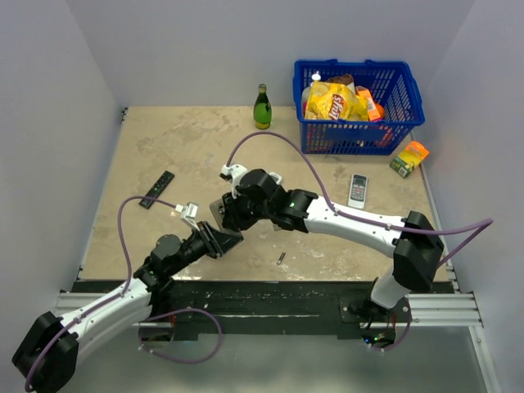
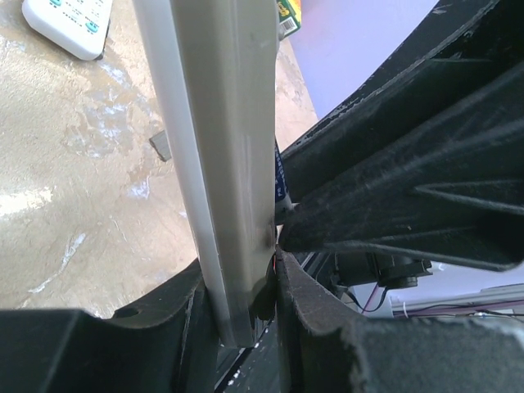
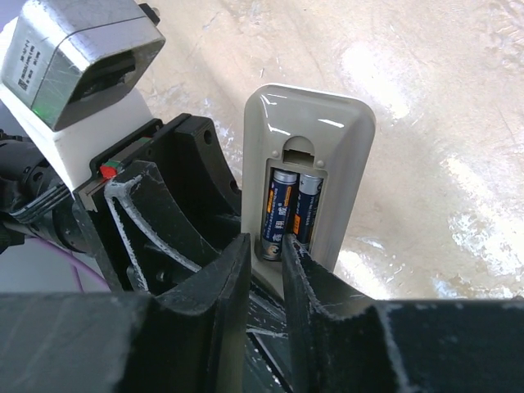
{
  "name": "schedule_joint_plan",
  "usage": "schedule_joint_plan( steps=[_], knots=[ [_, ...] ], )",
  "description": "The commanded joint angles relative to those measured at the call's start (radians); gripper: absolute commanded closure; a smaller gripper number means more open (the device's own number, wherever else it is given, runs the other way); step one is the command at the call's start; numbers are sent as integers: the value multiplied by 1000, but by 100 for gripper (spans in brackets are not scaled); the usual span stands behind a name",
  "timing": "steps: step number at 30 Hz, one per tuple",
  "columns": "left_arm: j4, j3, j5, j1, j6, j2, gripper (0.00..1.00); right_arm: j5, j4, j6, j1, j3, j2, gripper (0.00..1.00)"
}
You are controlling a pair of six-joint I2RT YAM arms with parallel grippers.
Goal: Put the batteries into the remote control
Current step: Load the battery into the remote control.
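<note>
Left gripper [image 2: 242, 288] clamps the remote control [image 3: 352, 164], lower end hidden. Right gripper [image 3: 266, 246], nearly closed, masks the batteries [image 3: 288, 209] at their bases, grip unclear. Table [image 1: 188, 147] lies open toward its far-left corner.

batteries [image 3: 286, 214] inside remote control [image 3: 354, 155]

The remote control [image 3: 311, 139] has a smooth grey plastic back, glossy enough to catch highlights. In its bay the batteries [image 3: 286, 209] wear shiny dark printed sleeves. Against it, the fingers [image 3: 205, 303] of the right gripper [image 3: 266, 250] are matt black plastic, coarse and scuffed with pale scratches. Under it the table [image 1: 188, 155] looks like polished beige marbled stone. Far beyond it, a blue plastic lattice basket [image 1: 360, 135] holds a shiny yellow foil bag [image 1: 336, 102].
</note>
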Motion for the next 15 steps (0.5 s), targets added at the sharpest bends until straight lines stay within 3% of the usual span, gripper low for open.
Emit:
schedule_joint_plan(
  steps=[1,9,15],
  knots=[
    [152,19,105,-36,-4,-14,100,85,39,-36,-6,26,5,72],
    [44,41,28,-36,13,-34,100,102,11,-45,-4,25,-9,69],
    [5,38,-3,-35,8,-34,100,110,-3,-52,-6,28,-32,61]
  ],
)
